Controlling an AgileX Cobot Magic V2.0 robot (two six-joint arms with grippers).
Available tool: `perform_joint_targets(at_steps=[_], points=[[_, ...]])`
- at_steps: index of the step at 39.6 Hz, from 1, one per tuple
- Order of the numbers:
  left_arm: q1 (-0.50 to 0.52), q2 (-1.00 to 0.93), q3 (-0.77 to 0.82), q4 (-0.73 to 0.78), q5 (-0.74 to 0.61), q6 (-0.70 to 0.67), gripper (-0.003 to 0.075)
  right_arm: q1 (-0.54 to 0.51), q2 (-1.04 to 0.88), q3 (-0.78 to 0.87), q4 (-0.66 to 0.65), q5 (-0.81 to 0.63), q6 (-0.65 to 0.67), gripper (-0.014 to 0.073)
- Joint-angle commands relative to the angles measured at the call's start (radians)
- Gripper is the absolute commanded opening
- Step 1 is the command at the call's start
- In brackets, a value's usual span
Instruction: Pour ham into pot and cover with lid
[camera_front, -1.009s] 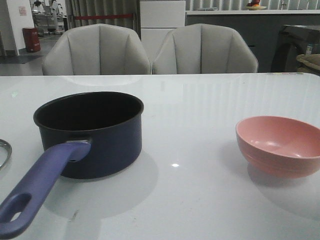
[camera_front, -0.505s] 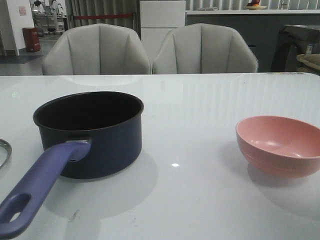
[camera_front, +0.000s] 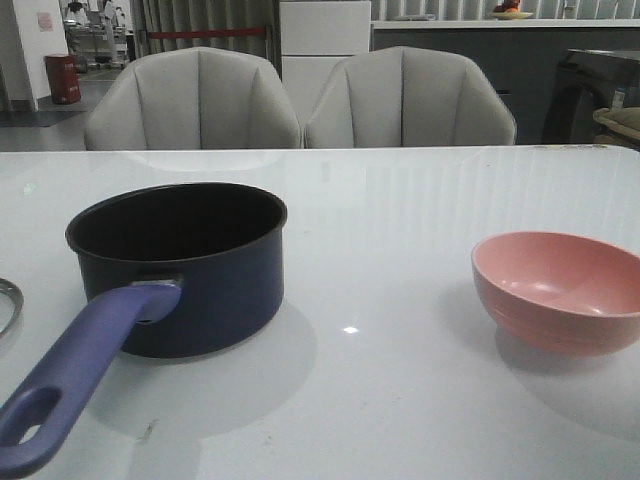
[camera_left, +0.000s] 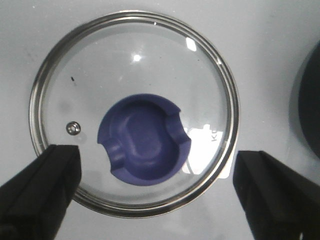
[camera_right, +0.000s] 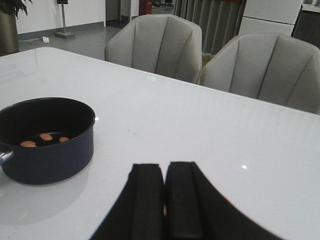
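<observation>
Looking forward, I am seeing one pot (camera_front: 180, 265) sitting on the desk (camera_front: 400, 390), its long handle (camera_front: 75, 375) pointing toward me and leftward; one pink bowl (camera_front: 560, 290) is standing well apart on the right. Two chairs (camera_front: 195, 100) are waiting behind. My left end effector (camera_left: 155, 192) is hovering wide open over the single lid (camera_left: 134, 112), which is lying flat beside the pot, knob (camera_left: 144, 137) up, nothing held. My right end effector (camera_right: 165, 200) is hanging with fingers pressed together, empty, facing the pot, where three ham (camera_right: 46, 136) chunks are lying.
</observation>
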Motion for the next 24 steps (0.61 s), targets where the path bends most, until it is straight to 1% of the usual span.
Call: perform_joint_targets(at_steps=[1, 7, 18, 24], points=[[0.002, 0.008, -0.065, 0.012, 0.020, 0.001, 0.0648, 0.002, 0.003, -0.028, 0.000, -0.073, -0.006, 0.0155], [0.000, 0.058, -0.091, 0.012, 0.018, 0.001, 0.0649, 0.002, 0.003, -0.028, 0.000, -0.073, -0.006, 0.0155], [0.000, 0.127, -0.091, 0.012, 0.015, 0.011, 0.0651, 0.002, 0.003, -0.028, 0.000, -0.073, -0.006, 0.0155], [-0.002, 0.148, -0.093, -0.014, 0.015, 0.025, 0.0651, 0.002, 0.003, -0.028, 0.000, -0.073, -0.006, 0.0155]])
